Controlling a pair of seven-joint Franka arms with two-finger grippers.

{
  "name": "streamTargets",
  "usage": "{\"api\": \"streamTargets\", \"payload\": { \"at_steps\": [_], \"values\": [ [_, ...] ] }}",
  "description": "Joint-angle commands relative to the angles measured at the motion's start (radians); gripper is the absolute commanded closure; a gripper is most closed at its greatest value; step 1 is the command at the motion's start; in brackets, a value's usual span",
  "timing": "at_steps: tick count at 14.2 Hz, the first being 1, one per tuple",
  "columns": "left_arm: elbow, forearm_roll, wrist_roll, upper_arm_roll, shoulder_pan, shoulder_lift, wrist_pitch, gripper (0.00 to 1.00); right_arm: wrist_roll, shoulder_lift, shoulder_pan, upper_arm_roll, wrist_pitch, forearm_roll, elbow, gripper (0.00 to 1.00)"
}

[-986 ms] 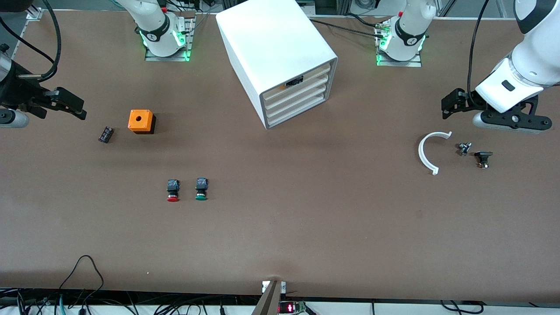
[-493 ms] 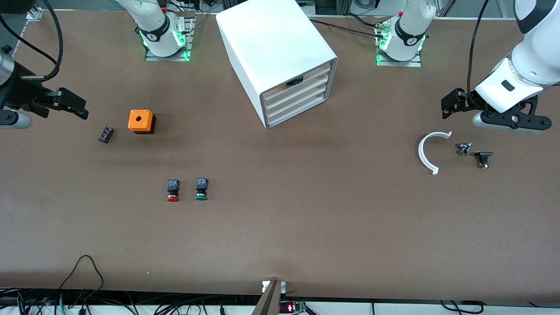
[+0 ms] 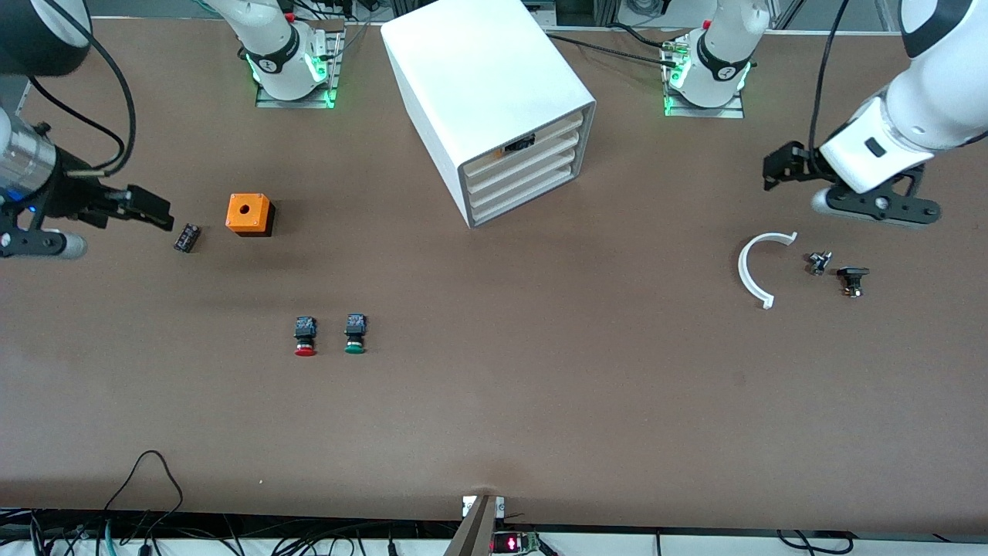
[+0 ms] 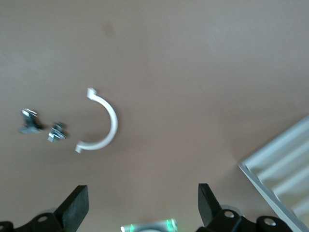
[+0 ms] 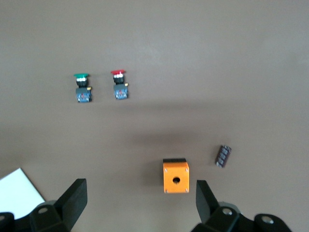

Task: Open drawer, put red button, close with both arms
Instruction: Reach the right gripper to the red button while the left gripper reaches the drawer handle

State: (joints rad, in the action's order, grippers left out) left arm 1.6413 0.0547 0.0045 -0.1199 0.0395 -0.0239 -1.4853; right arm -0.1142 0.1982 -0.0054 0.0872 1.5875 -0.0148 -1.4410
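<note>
The white cabinet stands at the table's back middle, and its four cream-fronted drawers are all shut. The cabinet's corner also shows in the left wrist view. The red button lies on the table beside the green button; both show in the right wrist view, red and green. My right gripper is open and empty, in the air beside a small black part. My left gripper is open and empty, over the table near a white curved piece.
An orange box with a hole and a small black part lie toward the right arm's end. A white curved piece and two small metal parts lie toward the left arm's end.
My right gripper has moved in toward the small black part. My left gripper has shifted a little toward the cabinet. Nothing on the table has moved.
</note>
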Motion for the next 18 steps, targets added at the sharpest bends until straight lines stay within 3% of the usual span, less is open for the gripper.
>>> {"api": "streamTargets", "payload": {
  "at_steps": [1,4,8,13,18],
  "values": [
    [-0.020,0.086,0.020,-0.029,0.006,-0.025,0.085,0.00,-0.001,0.064,0.013,0.002,0.089,0.032,0.001,0.00],
    [-0.003,0.290,0.073,-0.027,-0.004,-0.047,0.103,0.00,-0.001,0.142,0.024,0.002,0.191,0.041,-0.012,0.00],
    [0.046,0.547,0.158,-0.030,0.010,-0.120,0.100,0.00,-0.001,0.199,0.035,0.012,0.399,0.073,-0.116,0.00],
    [0.153,0.827,0.532,-0.030,-0.003,-0.238,0.066,0.00,0.001,0.259,0.068,0.014,0.601,0.064,-0.243,0.00],
    [0.360,1.061,0.863,-0.061,0.010,-0.326,-0.098,0.00,0.054,0.365,0.068,0.014,0.701,0.053,-0.265,0.00]
  ]
}}
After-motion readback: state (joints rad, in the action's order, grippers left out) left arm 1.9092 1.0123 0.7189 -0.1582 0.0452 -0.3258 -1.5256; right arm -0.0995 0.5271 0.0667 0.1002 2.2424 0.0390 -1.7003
